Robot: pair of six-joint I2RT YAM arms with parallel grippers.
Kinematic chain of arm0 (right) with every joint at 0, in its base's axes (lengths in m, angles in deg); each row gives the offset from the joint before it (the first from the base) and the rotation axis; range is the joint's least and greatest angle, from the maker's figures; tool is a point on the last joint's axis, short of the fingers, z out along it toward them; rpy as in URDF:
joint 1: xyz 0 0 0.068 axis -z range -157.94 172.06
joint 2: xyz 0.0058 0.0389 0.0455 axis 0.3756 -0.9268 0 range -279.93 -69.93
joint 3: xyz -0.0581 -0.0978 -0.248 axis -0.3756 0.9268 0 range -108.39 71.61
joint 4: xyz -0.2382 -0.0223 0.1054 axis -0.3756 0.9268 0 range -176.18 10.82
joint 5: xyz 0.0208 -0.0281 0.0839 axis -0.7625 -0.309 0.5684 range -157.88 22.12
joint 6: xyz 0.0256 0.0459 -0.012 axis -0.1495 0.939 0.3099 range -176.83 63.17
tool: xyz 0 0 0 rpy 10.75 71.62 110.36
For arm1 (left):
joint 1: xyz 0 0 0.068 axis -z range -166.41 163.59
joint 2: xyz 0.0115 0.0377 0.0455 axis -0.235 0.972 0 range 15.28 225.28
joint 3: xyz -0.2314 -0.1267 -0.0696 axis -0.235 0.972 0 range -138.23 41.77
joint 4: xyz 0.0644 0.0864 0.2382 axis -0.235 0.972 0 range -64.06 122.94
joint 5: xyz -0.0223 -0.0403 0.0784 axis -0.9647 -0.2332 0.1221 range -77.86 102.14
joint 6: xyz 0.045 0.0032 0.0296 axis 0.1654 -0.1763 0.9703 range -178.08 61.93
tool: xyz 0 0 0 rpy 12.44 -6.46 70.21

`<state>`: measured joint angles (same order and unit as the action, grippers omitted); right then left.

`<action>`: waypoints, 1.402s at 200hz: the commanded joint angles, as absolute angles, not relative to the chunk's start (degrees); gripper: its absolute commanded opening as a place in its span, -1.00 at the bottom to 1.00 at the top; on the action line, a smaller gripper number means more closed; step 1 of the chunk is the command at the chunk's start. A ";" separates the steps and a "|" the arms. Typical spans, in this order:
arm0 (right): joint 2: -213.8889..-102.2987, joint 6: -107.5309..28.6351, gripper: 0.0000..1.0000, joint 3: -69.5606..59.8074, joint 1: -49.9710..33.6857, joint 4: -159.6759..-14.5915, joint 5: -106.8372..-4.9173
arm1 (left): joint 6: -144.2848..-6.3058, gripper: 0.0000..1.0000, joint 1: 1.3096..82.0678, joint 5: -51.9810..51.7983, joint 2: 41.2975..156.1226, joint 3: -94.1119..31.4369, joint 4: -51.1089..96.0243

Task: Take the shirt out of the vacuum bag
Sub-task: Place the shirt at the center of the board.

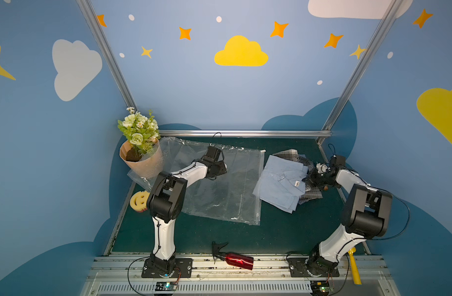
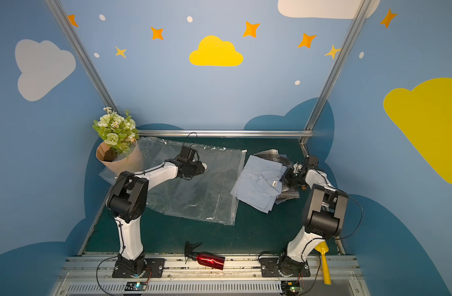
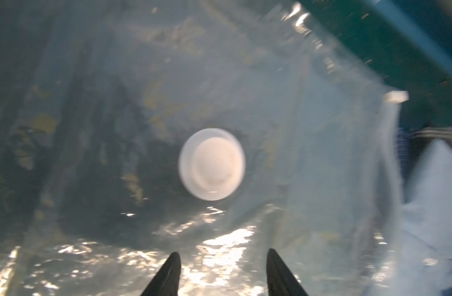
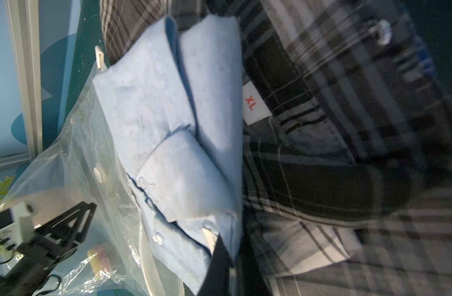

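The clear vacuum bag (image 1: 219, 194) (image 2: 201, 194) lies flat on the green table. Its round white valve (image 3: 211, 164) faces up and its white slider (image 1: 262, 151) (image 4: 98, 57) sits at the far end of the zip edge. The folded light blue shirt (image 1: 278, 184) (image 2: 258, 184) (image 4: 155, 115) lies right of that edge, its left corner touching it. My left gripper (image 3: 222, 256) (image 1: 223, 167) hovers open over the bag near the valve, nothing between its fingers. My right gripper (image 4: 228, 246) (image 1: 309, 176) is shut on the shirt's right edge.
A dark plaid shirt (image 1: 309, 198) (image 4: 322, 153) lies under and behind the blue one. A paper-wrapped bouquet (image 1: 140, 151) stands on the bag's far left corner, with a yellow smiley sponge (image 1: 139, 201) nearer. A red spray bottle (image 1: 235, 258) and a yellow tool (image 1: 354, 269) lie at the front rail.
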<state>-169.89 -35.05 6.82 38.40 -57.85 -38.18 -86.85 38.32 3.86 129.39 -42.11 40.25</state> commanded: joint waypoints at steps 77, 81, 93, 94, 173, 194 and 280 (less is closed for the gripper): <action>-172.37 -31.53 -1.00 10.69 42.04 -65.93 -37.50 | -82.13 0.20 50.88 -13.27 150.56 -81.01 51.28; -172.41 -31.40 -1.00 10.79 42.09 -66.16 -37.36 | -82.49 0.20 50.86 -13.88 152.11 -82.55 51.53; -172.58 -31.19 -1.00 10.79 42.10 -66.46 -36.97 | -82.85 0.19 50.93 -15.19 156.60 -87.93 52.91; -172.63 -31.18 -1.00 10.79 42.10 -66.48 -36.91 | -82.81 0.19 50.93 -15.37 157.00 -88.38 53.05; -173.82 -29.75 -1.00 11.08 41.93 -68.36 -34.32 | -84.36 0.19 50.54 -19.17 171.74 -104.70 57.77; -173.89 -29.33 -1.00 11.23 41.82 -68.92 -34.00 | -84.19 0.19 50.52 -20.65 172.33 -104.66 57.67; -174.38 -28.38 -1.00 11.50 41.05 -70.51 -32.68 | -81.07 0.17 50.77 -22.97 173.62 -102.45 55.24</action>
<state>-173.48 -28.69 10.88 41.44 -67.99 -33.13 -83.05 50.78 -23.06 171.94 -102.63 56.07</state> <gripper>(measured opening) 0.047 0.587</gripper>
